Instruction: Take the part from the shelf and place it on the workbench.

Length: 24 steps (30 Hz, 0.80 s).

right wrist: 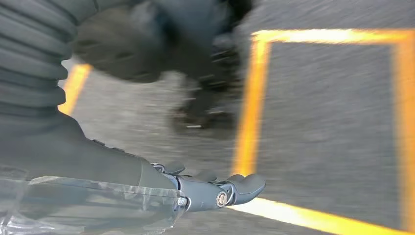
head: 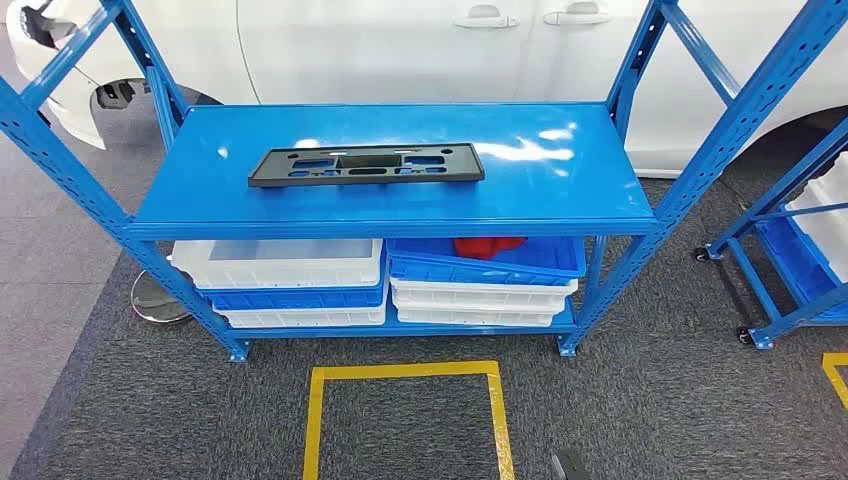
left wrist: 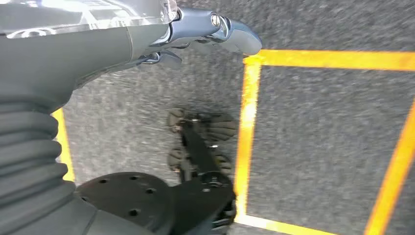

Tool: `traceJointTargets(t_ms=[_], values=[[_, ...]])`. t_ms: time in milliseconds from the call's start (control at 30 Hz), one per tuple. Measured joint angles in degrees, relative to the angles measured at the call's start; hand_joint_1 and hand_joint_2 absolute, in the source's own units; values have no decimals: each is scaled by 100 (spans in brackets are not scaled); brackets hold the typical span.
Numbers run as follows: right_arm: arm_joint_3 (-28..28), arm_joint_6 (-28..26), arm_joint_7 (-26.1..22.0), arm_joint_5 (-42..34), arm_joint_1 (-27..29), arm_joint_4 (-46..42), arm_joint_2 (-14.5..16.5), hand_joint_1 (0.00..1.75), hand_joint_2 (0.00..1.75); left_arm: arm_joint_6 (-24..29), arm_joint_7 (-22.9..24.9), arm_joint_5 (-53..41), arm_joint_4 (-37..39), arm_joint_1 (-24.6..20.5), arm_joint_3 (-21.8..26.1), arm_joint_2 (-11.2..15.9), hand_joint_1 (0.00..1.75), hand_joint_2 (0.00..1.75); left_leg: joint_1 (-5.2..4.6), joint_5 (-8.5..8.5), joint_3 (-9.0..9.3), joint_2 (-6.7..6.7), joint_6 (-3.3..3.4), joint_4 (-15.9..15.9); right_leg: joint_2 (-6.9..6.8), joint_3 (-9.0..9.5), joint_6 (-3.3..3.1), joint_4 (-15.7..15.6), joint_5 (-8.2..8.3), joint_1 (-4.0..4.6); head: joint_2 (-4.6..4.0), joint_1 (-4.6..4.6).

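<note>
A flat black rectangular part with several cut-outs lies on the top board of a blue metal shelf, left of its middle, long side across my view. My left hand hangs by my side above grey carpet, its thumb stretched out and nothing in it. Over the same carpet hangs my right hand, also with nothing in it and its thumb out.
Under the top board are stacked white bins and a blue bin with something red in it. A yellow taped square marks the carpet before the shelf. A white car stands behind, a second blue rack at right.
</note>
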Motion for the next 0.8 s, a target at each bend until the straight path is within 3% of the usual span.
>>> traceJointTargets(t_ms=[267, 400, 533, 600, 667, 700, 733, 800], values=[[366, 287, -443, -376, -263, -1116, 49, 0, 175, 1, -276, 76, 80, -86, 174, 32, 0, 0, -9, 1, -10, -4, 2, 16, 0, -4, 16, -2, 13, -32, 0, -1], [639, 416, -581, -659, -457, -1817, 67, 0, 0, 7, -395, 111, 115, -127, 280, 50, 0, 0, -33, 1, -28, -3, 28, 39, 2, -14, 41, -6, 27, -44, 0, -2], [916, 456, -687, -913, -630, -2561, 91, 0, 0, 17, -504, 144, 118, -150, 362, 54, 0, 0, 4, 61, -28, 20, 102, -28, -34, -72, 91, 90, -34, -35, 0, 4], [1067, 469, -745, -1029, -747, -2968, 93, 0, 0, 19, -558, 163, 121, -158, 418, 52, 0, 0, 31, 96, -28, 59, 135, -74, -99, -343, 108, 637, -332, -38, 0, 18], [1234, 477, -798, -1121, -847, -3347, 93, 0, 0, 26, -607, 182, 142, -163, 467, 52, 0, 0, 30, 100, -43, 86, 141, -73, -127, -763, 122, 1457, -661, -46, 0, 25], [1327, 476, -823, -1160, -884, -3540, 93, 0, 0, 32, -632, 187, 155, -164, 498, 52, 0, 0, 32, 97, -44, 93, 137, -68, -131, -900, 128, 1708, -698, -52, 0, 25], [1421, 470, -845, -1192, -920, -3731, 92, 0, 0, 38, -658, 192, 168, -168, 529, 52, 0, 0, 34, 90, -43, 95, 130, -58, -137, -941, 129, 1750, -618, -56, 0, 26], [1612, 434, -889, -1235, -1031, -4129, 91, 0, 0, 49, -708, 197, 188, -179, 587, 52, 0, 0, 39, 61, -33, 95, 96, -23, -167, -710, 106, 1163, -179, -62, 0, 27]])
